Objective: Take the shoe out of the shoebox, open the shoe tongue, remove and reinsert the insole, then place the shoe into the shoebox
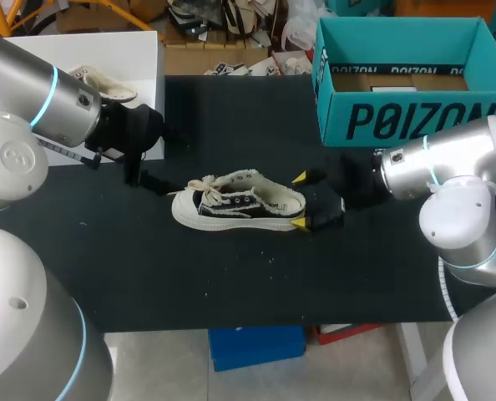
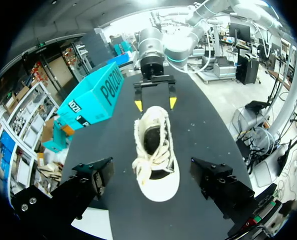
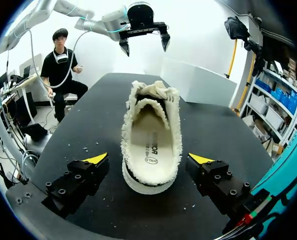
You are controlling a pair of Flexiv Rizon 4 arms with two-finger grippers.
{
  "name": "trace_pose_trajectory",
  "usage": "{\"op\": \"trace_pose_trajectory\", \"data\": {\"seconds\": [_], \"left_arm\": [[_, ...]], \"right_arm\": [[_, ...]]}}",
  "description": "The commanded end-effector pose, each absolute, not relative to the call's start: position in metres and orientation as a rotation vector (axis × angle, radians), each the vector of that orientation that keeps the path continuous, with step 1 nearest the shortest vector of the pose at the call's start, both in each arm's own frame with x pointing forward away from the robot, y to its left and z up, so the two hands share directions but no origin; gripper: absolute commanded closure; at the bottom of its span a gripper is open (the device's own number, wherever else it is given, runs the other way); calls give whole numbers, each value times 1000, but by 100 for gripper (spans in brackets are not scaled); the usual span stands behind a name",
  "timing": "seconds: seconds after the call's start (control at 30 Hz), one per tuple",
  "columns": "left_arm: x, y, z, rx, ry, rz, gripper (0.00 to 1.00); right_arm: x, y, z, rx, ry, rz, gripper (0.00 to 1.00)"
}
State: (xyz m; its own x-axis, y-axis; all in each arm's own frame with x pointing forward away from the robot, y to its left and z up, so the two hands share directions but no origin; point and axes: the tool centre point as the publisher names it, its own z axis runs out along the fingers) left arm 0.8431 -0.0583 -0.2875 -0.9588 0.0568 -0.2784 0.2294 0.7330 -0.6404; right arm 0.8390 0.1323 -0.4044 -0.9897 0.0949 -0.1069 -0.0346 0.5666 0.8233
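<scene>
- left hand [image 3: 144, 46]: spread wide, nothing held, raised beyond the toe of the shoe [image 1: 240, 203].
- shoe: cream and black, laced, laid on its sole mid-counter, heel set between the yellow fingertips [image 1: 301, 177] of the right hand [image 1: 300, 200].
- right hand: released, both fingers kept clear of the heel.
- shoebox [image 1: 415, 121]: teal, open, stood at far right.
- counter [image 1: 231, 284]: black.
</scene>
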Motion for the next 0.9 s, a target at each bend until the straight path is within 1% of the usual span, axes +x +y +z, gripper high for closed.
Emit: {"op": "trace_pose_trajectory", "data": {"seconds": [0.03, 0.9], "left_arm": [[842, -57, -289, 228, 2688, -1046, 0], [842, -57, -289, 228, 2688, -1046, 0]], "right_arm": [[843, 137, -412, 55, 2653, 1415, 0], [849, 153, -433, 106, 2649, 1506, 0]]}}
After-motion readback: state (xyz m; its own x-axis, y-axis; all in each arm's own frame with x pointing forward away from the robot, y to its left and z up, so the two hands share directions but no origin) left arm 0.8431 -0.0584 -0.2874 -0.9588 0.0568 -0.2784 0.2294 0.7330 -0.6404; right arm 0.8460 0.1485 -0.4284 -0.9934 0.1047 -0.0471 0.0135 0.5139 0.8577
